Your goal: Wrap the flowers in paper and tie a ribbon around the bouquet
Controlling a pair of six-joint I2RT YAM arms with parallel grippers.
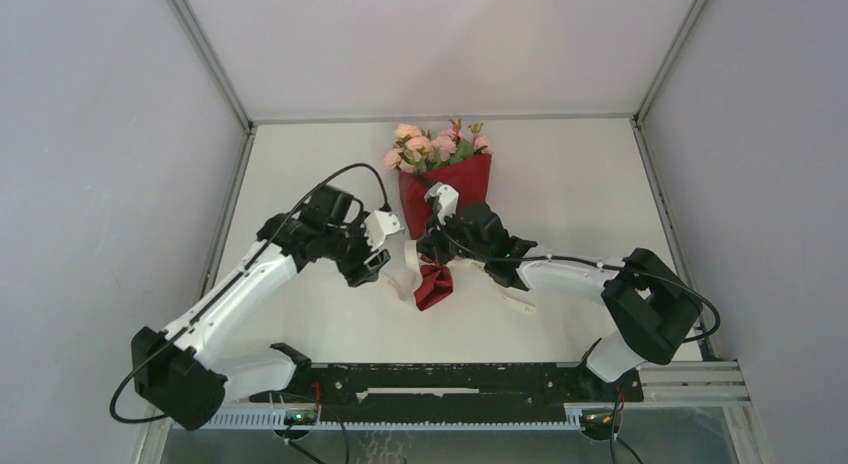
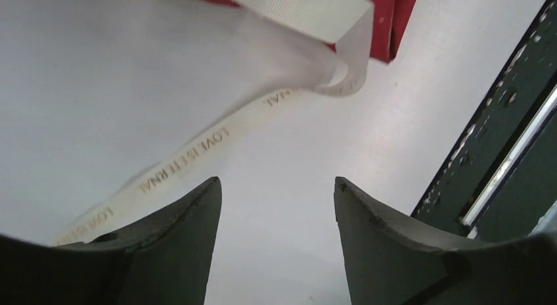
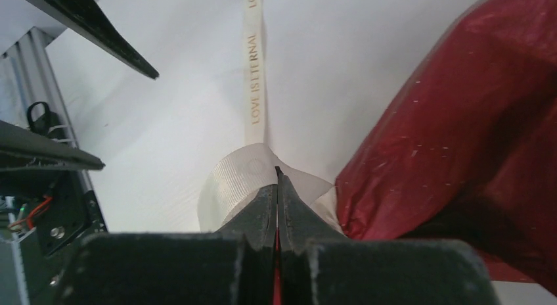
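The bouquet lies on the white table with its pink flowers point(image 1: 432, 144) at the far end. Its red paper point(image 1: 447, 189) tapers toward me to a crumpled tail point(image 1: 433, 284). A cream ribbon point(image 1: 404, 274) printed with gold letters curls beside the narrow part. My left gripper point(image 1: 372, 262) is just left of it. In the left wrist view that gripper point(image 2: 277, 180) is open with only bare table between its fingers, and the ribbon point(image 2: 197, 154) runs past its left finger. My right gripper point(image 3: 277, 170) is shut, with a fold of ribbon point(image 3: 233, 177) pinched at its tips beside the paper point(image 3: 460, 140).
A black and metal rail point(image 1: 480, 379) runs along the near table edge and shows in the left wrist view as a dark rail point(image 2: 506, 140). Grey walls close in the table at the left, right and back. A ribbon end point(image 1: 520, 304) lies under the right arm.
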